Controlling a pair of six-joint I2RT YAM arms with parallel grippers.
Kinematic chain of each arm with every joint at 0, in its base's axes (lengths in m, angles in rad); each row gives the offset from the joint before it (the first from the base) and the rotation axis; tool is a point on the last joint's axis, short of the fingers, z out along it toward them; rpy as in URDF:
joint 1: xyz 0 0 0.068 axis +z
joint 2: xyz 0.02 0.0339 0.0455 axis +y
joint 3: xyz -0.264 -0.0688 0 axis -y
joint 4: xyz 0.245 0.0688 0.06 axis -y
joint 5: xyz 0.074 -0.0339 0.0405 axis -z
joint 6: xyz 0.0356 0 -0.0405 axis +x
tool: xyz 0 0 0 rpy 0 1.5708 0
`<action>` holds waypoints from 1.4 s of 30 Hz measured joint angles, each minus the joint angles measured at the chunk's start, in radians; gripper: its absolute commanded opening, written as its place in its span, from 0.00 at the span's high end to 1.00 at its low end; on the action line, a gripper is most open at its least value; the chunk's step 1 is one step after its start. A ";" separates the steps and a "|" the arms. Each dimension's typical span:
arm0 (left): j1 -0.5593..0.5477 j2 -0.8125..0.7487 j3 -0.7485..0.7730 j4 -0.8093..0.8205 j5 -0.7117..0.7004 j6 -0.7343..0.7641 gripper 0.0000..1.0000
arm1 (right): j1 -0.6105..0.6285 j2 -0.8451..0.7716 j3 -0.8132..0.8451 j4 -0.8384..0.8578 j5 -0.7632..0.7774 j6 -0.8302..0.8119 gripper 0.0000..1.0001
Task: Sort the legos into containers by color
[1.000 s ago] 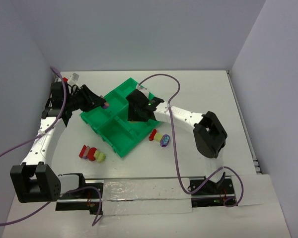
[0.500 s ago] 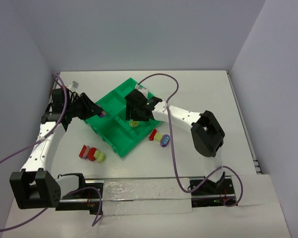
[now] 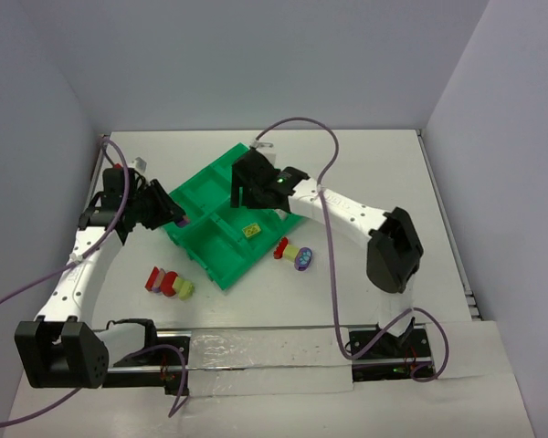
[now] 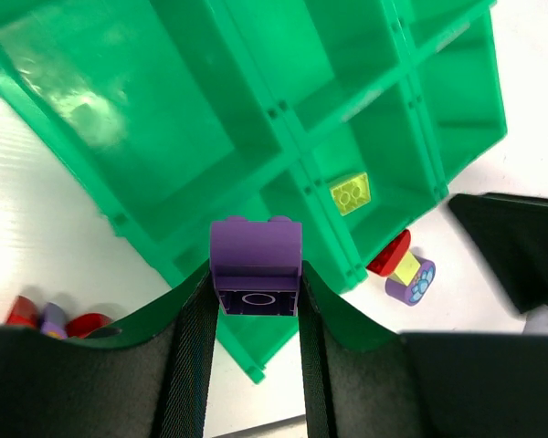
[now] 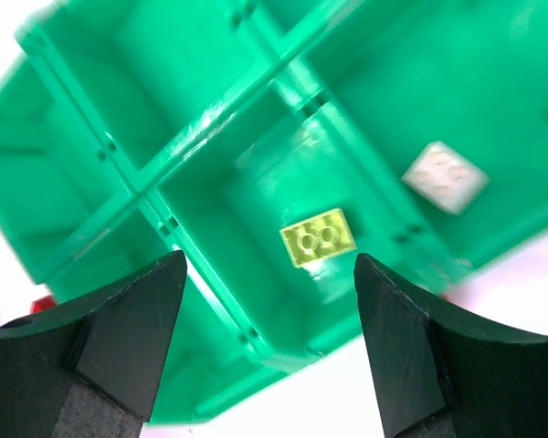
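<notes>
Left gripper (image 4: 254,301) clamped on a purple brick (image 4: 256,251), hovering over the edge of the green tray (image 3: 201,192); right gripper (image 5: 269,274) spread wide above the tray, nothing in it; a yellow-green brick (image 5: 318,239) lies in the compartment beneath, a white brick (image 5: 446,177) next door; one loose cluster (image 3: 169,282) and another loose cluster (image 3: 294,253) sit on the table (image 3: 393,182).

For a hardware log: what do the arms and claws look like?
The left arm and right arm have white links, black joint housings and black bases. A purple cable trails along each. The left claw and right claw are black, two-fingered. A green light glows near the right wrist.
</notes>
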 measured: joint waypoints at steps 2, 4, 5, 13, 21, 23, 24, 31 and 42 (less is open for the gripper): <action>-0.066 -0.012 0.000 -0.005 -0.036 -0.028 1.00 | -0.021 -0.072 -0.026 -0.001 0.019 -0.010 0.18; -0.131 -0.018 -0.001 -0.010 -0.072 -0.064 1.00 | -0.052 -0.143 -0.062 0.002 0.038 -0.018 0.18; -0.158 -0.019 -0.003 -0.011 -0.091 -0.084 1.00 | -0.077 -0.189 -0.077 0.001 0.047 -0.020 0.18; -0.349 0.013 -0.101 -0.005 -0.253 -0.257 1.00 | -0.238 -0.389 -0.238 0.017 0.094 -0.023 0.17; -0.371 0.053 -0.157 0.017 -0.303 -0.324 0.33 | -0.243 -0.392 -0.311 0.018 0.059 -0.041 0.18; -0.373 0.056 -0.157 0.026 -0.305 -0.329 0.21 | -0.243 -0.393 -0.324 0.029 0.037 -0.052 0.18; -0.374 0.057 -0.157 0.029 -0.304 -0.330 0.15 | -0.243 -0.394 -0.336 0.037 0.024 -0.062 0.18; -0.379 0.094 -0.099 0.011 -0.266 -0.268 0.03 | -0.225 -0.439 -0.512 0.085 -0.054 -0.148 0.17; -0.386 0.132 0.380 -0.134 -0.306 -0.106 0.06 | -0.046 -0.664 -0.916 0.383 -0.224 -0.480 0.16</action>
